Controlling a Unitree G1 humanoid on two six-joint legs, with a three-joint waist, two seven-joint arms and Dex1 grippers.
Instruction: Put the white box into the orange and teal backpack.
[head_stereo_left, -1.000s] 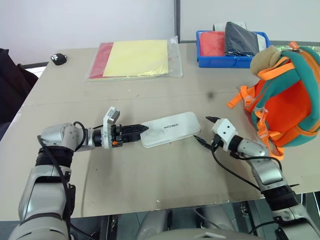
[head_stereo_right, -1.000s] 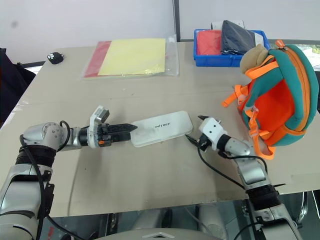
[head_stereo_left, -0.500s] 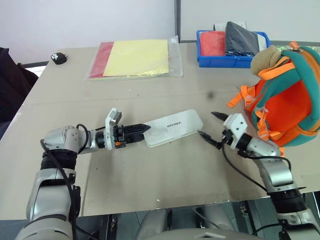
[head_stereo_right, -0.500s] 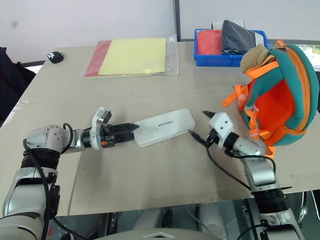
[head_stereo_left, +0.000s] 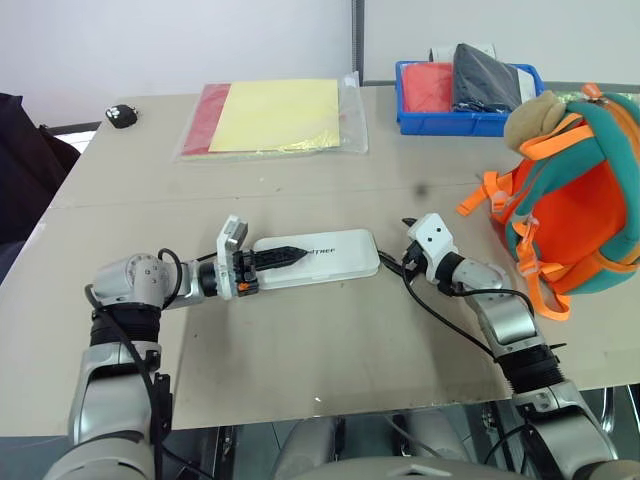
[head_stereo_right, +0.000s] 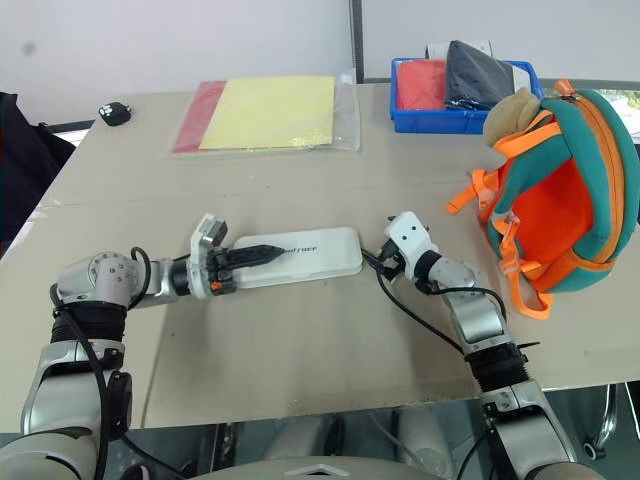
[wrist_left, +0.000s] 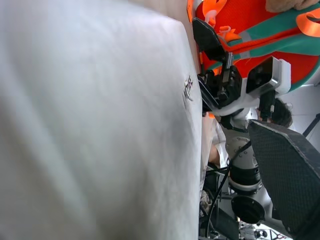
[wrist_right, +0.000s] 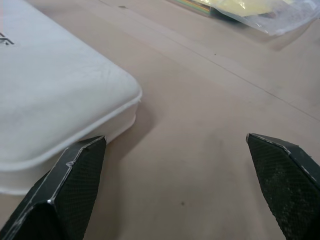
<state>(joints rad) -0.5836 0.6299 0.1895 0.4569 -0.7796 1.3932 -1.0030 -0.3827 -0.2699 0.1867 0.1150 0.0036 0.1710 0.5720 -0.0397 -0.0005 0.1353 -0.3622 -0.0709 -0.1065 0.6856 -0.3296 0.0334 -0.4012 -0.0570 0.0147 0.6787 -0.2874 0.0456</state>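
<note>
From the left eye view I see a tan table (head_stereo_left: 300, 350) against a pale wall, with a yellow-and-red folder (head_stereo_left: 272, 116) in a clear sleeve at the far side, a small black object (head_stereo_left: 121, 116) near the far left corner, and a blue bin (head_stereo_left: 440, 118) of clothes at the far right. The orange and teal backpack (head_stereo_left: 575, 190) stands at the right edge. The white box (head_stereo_left: 320, 258) lies flat mid-table. My left gripper (head_stereo_left: 280, 255) has 1 black finger lying across the top of the box's left end; I cannot see the other finger. My right gripper (head_stereo_left: 408, 250) sits just beside the box's right end, between box and backpack, fingers apart and holding nothing.

The right eye view shows the same layout, the box between the 2 grippers.

In the left wrist view the white box fills most of the frame, close against the camera, with the right gripper (wrist_left: 212, 60) beyond its far edge and the backpack behind that.

In the right wrist view my 2 fingertips (wrist_right: 75, 170) stand wide apart over bare table; 1 sits by the box's rounded corner (wrist_right: 60, 100), and I cannot tell if it touches.
</note>
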